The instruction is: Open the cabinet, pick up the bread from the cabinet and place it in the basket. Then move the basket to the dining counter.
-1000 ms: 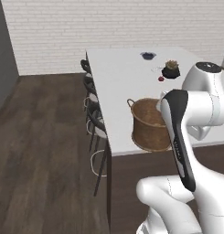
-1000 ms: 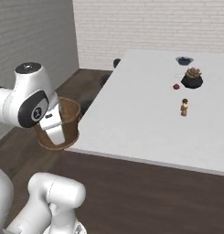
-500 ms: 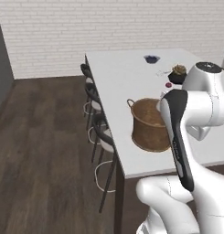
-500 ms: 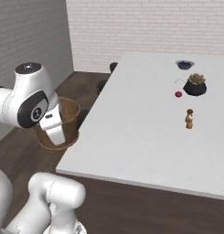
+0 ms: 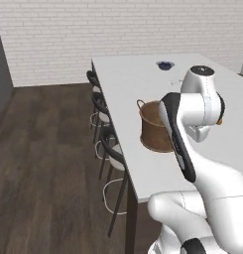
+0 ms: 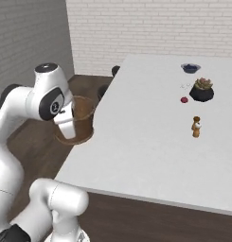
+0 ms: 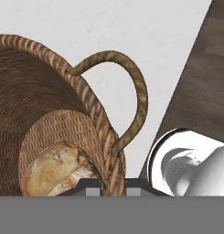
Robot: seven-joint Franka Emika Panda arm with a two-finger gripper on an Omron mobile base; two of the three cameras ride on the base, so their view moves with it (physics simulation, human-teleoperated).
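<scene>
closest thing in the hand view is the basket point(image 7: 54, 114), and the fingers point(image 7: 113, 185) are pinched together on its woven rim wall, right below one of the loop handles point(image 7: 127, 91) that arcs up over the rim. the bread point(image 7: 56, 169) is sitting inside the basket down at the bottom, a golden crusty bun lying against the inner wall. from the left base view the basket point(image 5: 155, 126) is over the near part of the long white table point(image 5: 133, 84), toward its left edge, with the white arm wrapped in front of its right side, so i can't tell from there if its base is touching the top or just above it. from the right base view the same basket point(image 6: 82, 118) looks like it's at the near left edge of the table point(image 6: 150, 142) with the arm's hand covering part of it. along the left side of the table there's a row of black stools point(image 5: 110, 144) tucked under the edge, over the dark wood floor point(image 5: 43, 163). further out on the table, well apart from the basket, there's a little brown figurine-ish thing point(image 6: 196, 126) standing upright, then a small red ball point(image 6: 184, 99), then a dark pot with a plant point(image 6: 202, 90) in it just beyond the ball. farthest on the table is a small dark blue bowl point(image 6: 190, 68), also seen in the left base view point(image 5: 165, 65). behind all that is a white brick wall point(image 5: 118, 30).
</scene>
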